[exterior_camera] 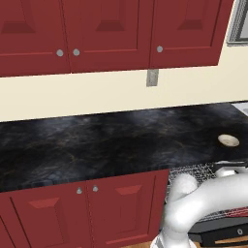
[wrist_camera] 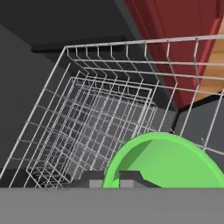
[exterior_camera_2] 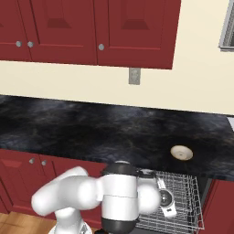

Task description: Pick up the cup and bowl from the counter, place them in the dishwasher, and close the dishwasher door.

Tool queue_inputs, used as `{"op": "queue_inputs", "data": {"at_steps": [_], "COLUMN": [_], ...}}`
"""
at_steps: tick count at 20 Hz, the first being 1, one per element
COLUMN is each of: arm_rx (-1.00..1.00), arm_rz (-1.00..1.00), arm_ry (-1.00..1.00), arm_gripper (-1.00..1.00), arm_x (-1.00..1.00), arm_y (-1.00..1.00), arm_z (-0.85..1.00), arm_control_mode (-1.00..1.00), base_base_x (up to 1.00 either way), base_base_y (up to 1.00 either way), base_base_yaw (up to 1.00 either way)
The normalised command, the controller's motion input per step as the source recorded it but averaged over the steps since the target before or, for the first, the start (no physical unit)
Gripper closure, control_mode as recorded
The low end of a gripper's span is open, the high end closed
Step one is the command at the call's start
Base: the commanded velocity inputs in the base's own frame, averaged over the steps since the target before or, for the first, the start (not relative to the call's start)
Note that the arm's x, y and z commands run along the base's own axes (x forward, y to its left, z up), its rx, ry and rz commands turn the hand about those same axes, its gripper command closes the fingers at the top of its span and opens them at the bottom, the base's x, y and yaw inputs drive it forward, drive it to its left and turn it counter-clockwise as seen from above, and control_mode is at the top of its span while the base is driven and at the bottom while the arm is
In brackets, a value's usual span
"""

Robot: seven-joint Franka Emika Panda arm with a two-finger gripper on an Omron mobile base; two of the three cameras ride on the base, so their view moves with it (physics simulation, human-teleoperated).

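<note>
Counter (exterior_camera: 97, 145), left to right: the black marbled top carries nothing on its left and middle; the bowl (exterior_camera: 228, 140) sits at its far right, near the front edge, directly above the open dishwasher (exterior_camera_2: 183, 201). The wire rack (wrist_camera: 87, 118) stands pulled out beneath it.

Cup (wrist_camera: 168, 159): held over the rack, its green rim filling the lower right of the hand view. It reads as a small, thin-walled, rigid vessel, judged light and smooth, so liable to slip or rotate if pinched on the taper. The present hold is on the rim wall, one finger apparently inside and one outside; the hand view shows too little of the tips to confirm this.

Bowl: shallow, pale, rigid, judged light and possibly brittle. Its low profile leaves the rim as the only practical purchase, taken from above with one finger inside the lip.

Gripper (wrist_camera: 119, 179): jaws drawn nearly together, pinching the cup's rim.

Arm pose: in the right base view the arm folds forward and low from the base, elbow to the left, forearm running right, wrist turned downward so the hand hangs over the near left portion of the rack.
</note>
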Motion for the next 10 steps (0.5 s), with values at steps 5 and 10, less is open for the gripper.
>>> {"op": "queue_inputs", "data": {"at_steps": [5,10], "arm_rx": [0.0,0.01], "arm_rz": [-0.05,-0.04], "arm_ry": [0.0,0.0], "arm_gripper": [1.0,1.0], "arm_x": [0.18,0.13], "arm_y": [-0.29,-0.32], "arm_z": [-0.54,-0.51], "arm_control_mode": [-1.0,-1.0], "base_base_x": [0.0,0.0], "base_base_y": [0.0,0.0], "base_base_yaw": [0.0,0.0]}}
